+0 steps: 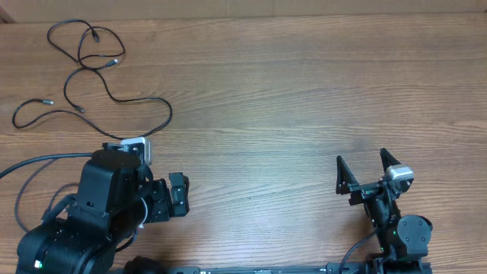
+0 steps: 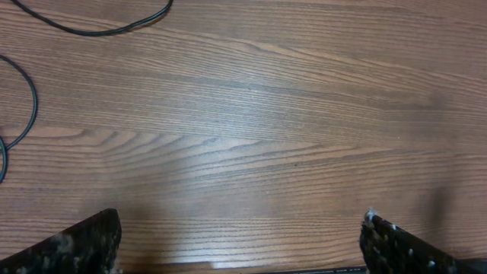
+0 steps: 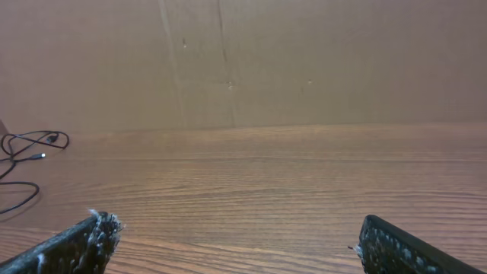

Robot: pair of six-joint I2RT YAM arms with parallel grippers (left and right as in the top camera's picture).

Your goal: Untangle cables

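The cables (image 1: 114,95) lie loose in open loops at the far left of the wooden table, their small silver plug ends spread apart. They also show small at the left edge of the right wrist view (image 3: 30,141). A stretch of thin black cord crosses the top left corner of the left wrist view (image 2: 99,32). My left gripper (image 1: 163,199) (image 2: 240,243) is open and empty over bare wood, near the front left and short of the cables. My right gripper (image 1: 363,164) (image 3: 236,243) is open and empty at the front right, far from the cables.
A thicker black arm wire (image 1: 46,158) runs from the left arm across the front left of the table. A black wire also curves at the left edge of the left wrist view (image 2: 32,99). A brown wall (image 3: 243,61) stands behind the table's far edge.
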